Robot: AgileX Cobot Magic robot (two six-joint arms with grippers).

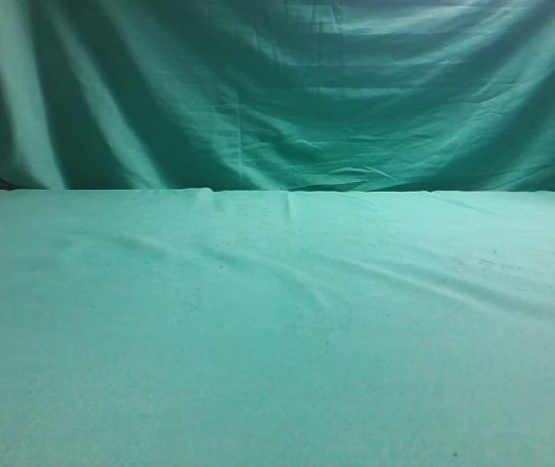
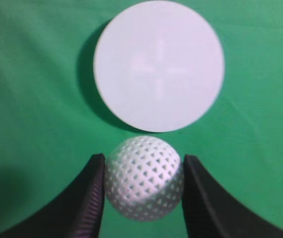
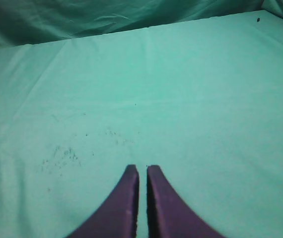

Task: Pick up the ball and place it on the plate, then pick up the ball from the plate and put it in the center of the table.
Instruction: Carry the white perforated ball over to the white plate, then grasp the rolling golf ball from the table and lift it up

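Ball point(image 2: 144, 184) sits between the two dark fingers of the left gripper point(image 2: 142, 196) in the left wrist view, white with a faint lilac tint, dimpled all over in small triangular pits. Left finger point(image 2: 84, 198) and right finger point(image 2: 206, 198) both press against the ball's sides, so the left gripper is grasping the ball. Cannot tell if the ball is resting on the cloth or lifted off it. Plate point(image 2: 159, 65) lies just beyond the ball in that view, a flat round white disc with a faint cross-shaped mark near its middle; its near edge is just beside the top of the ball, contact not clear. Plate casts a dark shadow on its left side onto the table point(image 2: 27, 99), which is green cloth all around. Right gripper point(image 3: 142, 203) shows in the right wrist view with two dark purplish fingers nearly together, only a thin slit between them, nothing held, so it is clenched on nothing. It hangs over bare light-green cloth with small dark specks point(image 3: 62, 156) scattered to the left of the fingers. Backdrop curtain point(image 1: 277, 88) hangs darker and draped behind the table's far edge in the exterior view. Exterior view shows only wrinkled cloth of the table and the curtain; ball, plate and both grippers are out of that frame.
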